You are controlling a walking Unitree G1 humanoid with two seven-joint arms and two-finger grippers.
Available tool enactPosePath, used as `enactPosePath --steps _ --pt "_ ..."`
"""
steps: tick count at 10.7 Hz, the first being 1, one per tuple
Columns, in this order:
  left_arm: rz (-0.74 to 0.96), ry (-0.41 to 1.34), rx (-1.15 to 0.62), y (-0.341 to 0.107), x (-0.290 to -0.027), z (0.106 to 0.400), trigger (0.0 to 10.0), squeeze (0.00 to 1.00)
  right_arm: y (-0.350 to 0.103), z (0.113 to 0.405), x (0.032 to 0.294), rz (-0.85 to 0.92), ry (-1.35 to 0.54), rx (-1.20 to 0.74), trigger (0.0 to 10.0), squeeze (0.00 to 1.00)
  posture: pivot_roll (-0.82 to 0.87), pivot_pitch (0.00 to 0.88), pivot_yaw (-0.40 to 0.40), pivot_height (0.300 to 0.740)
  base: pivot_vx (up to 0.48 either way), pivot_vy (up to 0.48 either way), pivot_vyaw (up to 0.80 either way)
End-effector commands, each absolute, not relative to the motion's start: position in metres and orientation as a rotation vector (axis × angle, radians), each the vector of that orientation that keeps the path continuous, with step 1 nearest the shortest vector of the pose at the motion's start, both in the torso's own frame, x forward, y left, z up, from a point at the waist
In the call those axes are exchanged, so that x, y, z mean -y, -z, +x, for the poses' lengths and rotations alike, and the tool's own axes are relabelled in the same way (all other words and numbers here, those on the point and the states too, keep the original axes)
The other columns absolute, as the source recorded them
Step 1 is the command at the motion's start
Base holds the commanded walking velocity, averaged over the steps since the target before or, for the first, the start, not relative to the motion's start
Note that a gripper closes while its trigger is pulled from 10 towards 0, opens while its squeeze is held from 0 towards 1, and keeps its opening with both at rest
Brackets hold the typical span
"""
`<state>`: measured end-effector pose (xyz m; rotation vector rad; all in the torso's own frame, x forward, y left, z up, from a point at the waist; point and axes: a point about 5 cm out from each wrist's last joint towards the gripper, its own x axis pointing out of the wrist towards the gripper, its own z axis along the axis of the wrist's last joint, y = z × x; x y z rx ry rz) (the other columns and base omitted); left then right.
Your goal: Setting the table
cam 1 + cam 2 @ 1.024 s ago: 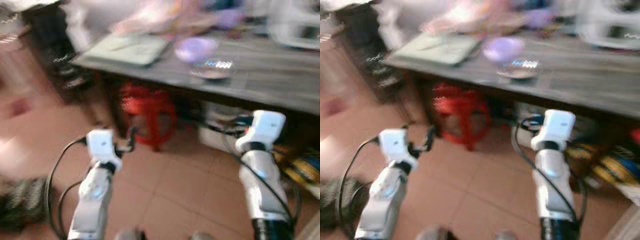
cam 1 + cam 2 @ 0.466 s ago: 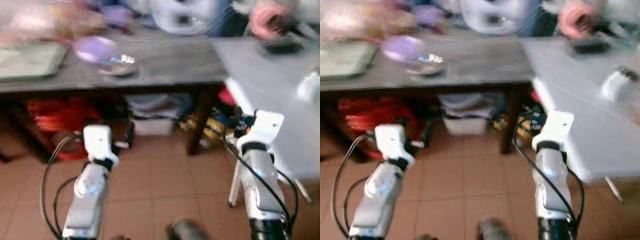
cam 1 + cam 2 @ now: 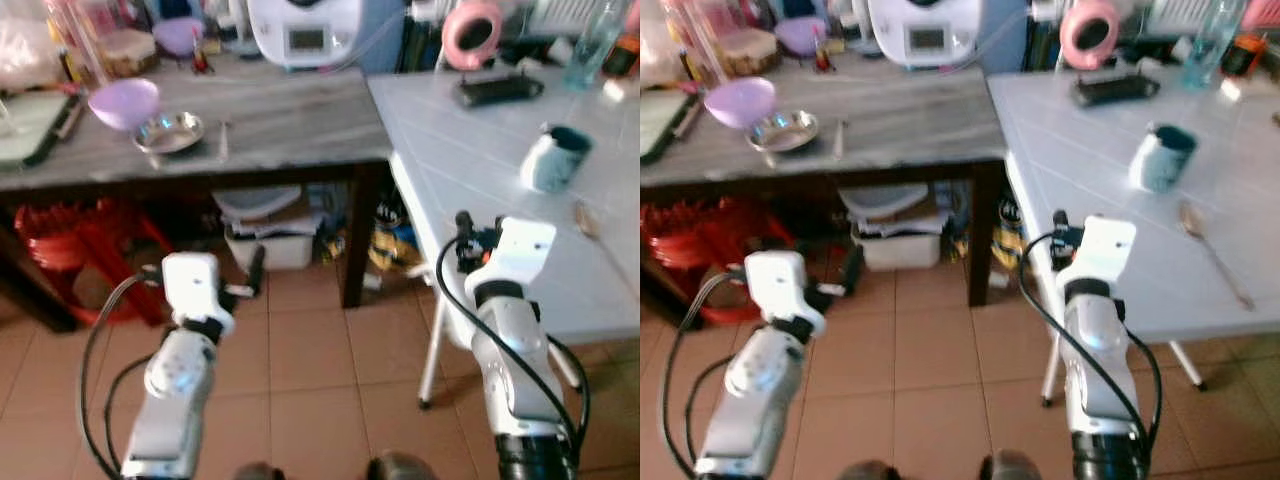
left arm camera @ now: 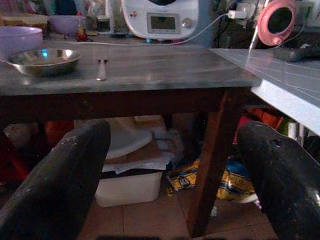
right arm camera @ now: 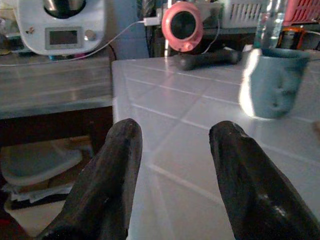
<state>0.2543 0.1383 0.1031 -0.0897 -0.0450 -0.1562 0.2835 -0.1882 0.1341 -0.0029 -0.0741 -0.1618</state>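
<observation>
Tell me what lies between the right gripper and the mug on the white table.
Nothing: bare white tabletop separates the open right gripper from the mug, seen in the right wrist view.

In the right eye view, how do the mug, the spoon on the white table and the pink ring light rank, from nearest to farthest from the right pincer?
1. Mug, on the white table, ahead.
2. Spoon, further right.
3. Pink ring light, at the back.

Mug and spoon are nearly equal.

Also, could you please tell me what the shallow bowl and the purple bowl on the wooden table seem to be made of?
The shallow bowl looks like polished metal, probably steel: silvery, with bright mirror-like glints. The purple bowl looks like plastic: even pastel colour, soft matte sheen, though glazed ceramic cannot be excluded.
</observation>
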Motion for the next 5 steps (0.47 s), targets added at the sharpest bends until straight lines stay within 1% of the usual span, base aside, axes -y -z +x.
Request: enactPosePath --steps 1,2,3,4,5 --pt "-0.096 0.183 0.051 -0.1058 -0.1327 0.2545 10.0 0.00 -0.1339 0.2840 0.1923 -0.008 0.173 0.066 10.0 0.65 -0.01 0.063 0.073 0.740 0.000 -0.469 0.00" --pt "-0.092 0.186 0.049 -0.1054 -0.1321 0.2542 10.0 0.00 -0.1334 0.2839 0.1910 0.005 0.165 0.065 10.0 1.00 -0.01 0.064 0.074 0.740 0.000 -0.461 0.00" --pt "-0.082 0.185 0.040 -0.1040 -0.1329 0.2544 10.0 0.00 -0.1331 0.2842 0.1898 0.006 0.163 0.064 10.0 1.00 0.00 0.064 0.077 0.740 0.000 -0.428 0.00" --pt "-0.076 0.184 0.029 -0.1025 -0.1347 0.2550 10.0 0.00 -0.1330 0.2852 0.1883 0.010 0.160 0.065 10.0 0.00 0.00 0.064 0.078 0.740 0.240 -0.412 0.00" --pt "-0.074 0.184 0.027 -0.1024 -0.1353 0.2552 10.0 0.00 -0.1324 0.2858 0.1884 0.012 0.163 0.060 10.0 0.00 0.00 0.064 0.079 0.740 0.244 -0.412 0.00"
